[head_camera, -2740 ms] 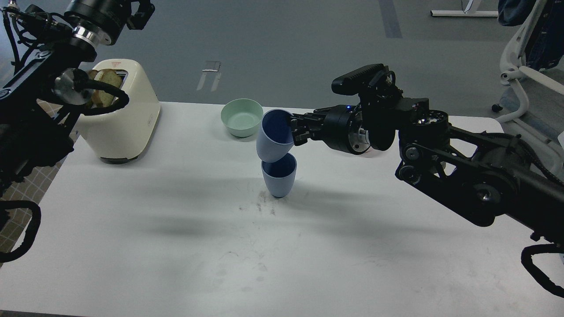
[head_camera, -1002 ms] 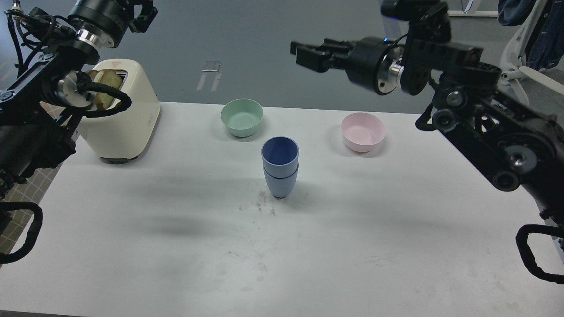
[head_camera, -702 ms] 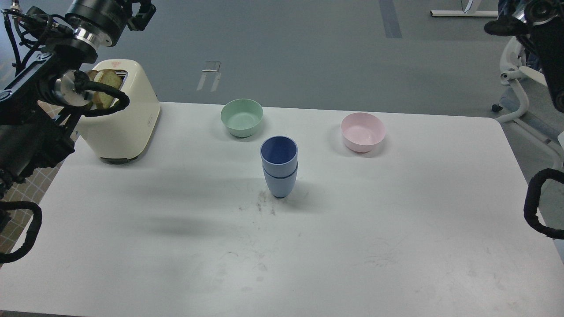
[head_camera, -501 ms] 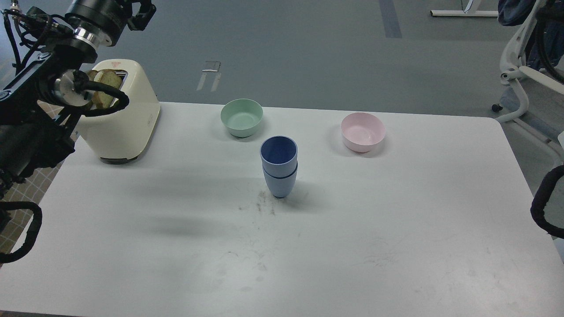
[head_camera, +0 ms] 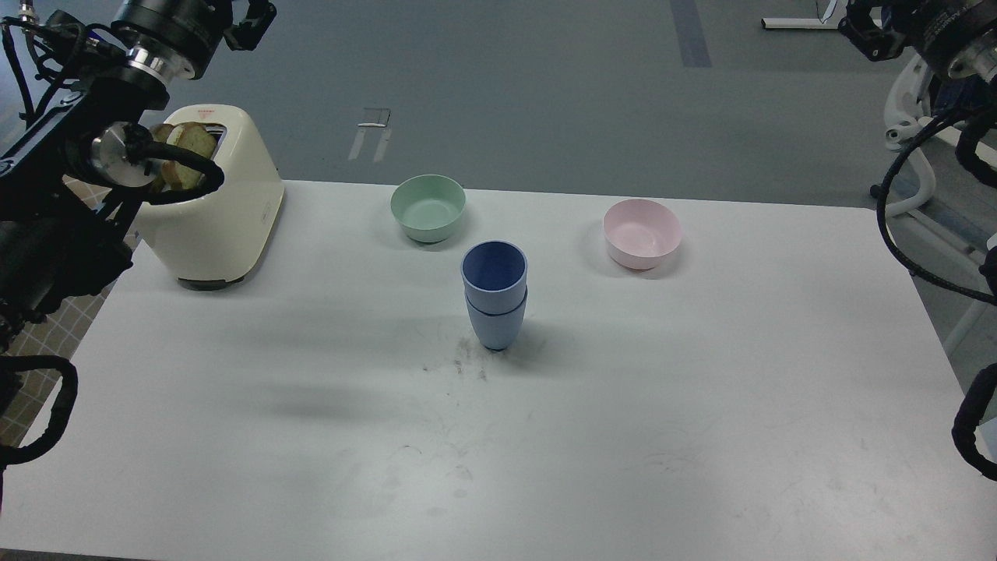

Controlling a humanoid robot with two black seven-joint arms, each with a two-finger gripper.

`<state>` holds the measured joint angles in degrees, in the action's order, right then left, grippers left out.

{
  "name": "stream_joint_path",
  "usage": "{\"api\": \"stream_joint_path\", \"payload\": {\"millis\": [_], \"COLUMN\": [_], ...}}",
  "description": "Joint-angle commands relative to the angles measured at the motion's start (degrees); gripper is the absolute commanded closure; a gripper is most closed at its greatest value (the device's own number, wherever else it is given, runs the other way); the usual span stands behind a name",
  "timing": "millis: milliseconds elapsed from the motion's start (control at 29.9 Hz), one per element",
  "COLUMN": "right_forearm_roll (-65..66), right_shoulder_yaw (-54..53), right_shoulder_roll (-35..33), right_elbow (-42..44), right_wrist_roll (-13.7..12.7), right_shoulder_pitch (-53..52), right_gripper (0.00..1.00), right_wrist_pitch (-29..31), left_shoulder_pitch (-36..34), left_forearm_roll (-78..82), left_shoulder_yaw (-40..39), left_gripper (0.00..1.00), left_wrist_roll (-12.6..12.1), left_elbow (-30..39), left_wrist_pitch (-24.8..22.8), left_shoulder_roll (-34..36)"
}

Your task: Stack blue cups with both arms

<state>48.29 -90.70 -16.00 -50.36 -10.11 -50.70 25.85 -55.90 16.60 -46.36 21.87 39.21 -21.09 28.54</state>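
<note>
The two blue cups stand nested upright at the middle of the white table (head_camera: 701, 436). The upper cup (head_camera: 494, 274) sits inside the lower cup (head_camera: 496, 329), and nothing touches them. My left arm is raised at the top left, with its gripper (head_camera: 253, 14) high up and far from the cups. My right arm is at the top right corner, with its gripper (head_camera: 863, 33) small, dark and far from the cups. I cannot tell either gripper's fingers apart.
A cream toaster (head_camera: 226, 210) with toast in it stands at the table's back left, under my left arm. A mint-green bowl (head_camera: 428, 206) sits behind the cups and a pale pink bowl (head_camera: 642, 232) to their right. A white chair (head_camera: 919, 156) stands off the table's right.
My right gripper held the upper cup tilted over the lower one; the cup now sits nested in it. The right arm let go and withdrew up to the top right. The left arm barely moved.
</note>
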Motion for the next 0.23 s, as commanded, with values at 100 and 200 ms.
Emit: {"api": "stream_joint_path", "payload": {"millis": [100, 200], "right_forearm_roll": [-7.9, -10.7], "right_shoulder_yaw": [-2.3, -3.5], "right_shoulder_roll": [0.1, 0.2], "right_elbow": [0.6, 0.4], "right_wrist_roll": [0.2, 0.7], "right_shoulder_pitch": [2.4, 4.0], "right_gripper": [0.0, 0.0], "right_wrist_pitch": [-0.3, -0.4], "left_shoulder_pitch": [0.0, 0.1], "left_forearm_roll": [0.0, -0.5], "left_shoulder_yaw": [-0.1, -0.2], "left_gripper": [0.02, 0.02], "left_wrist_roll": [-0.2, 0.1], "left_elbow": [0.1, 0.0], "left_wrist_pitch": [0.3, 0.6], "left_shoulder_roll": [0.2, 0.5]}}
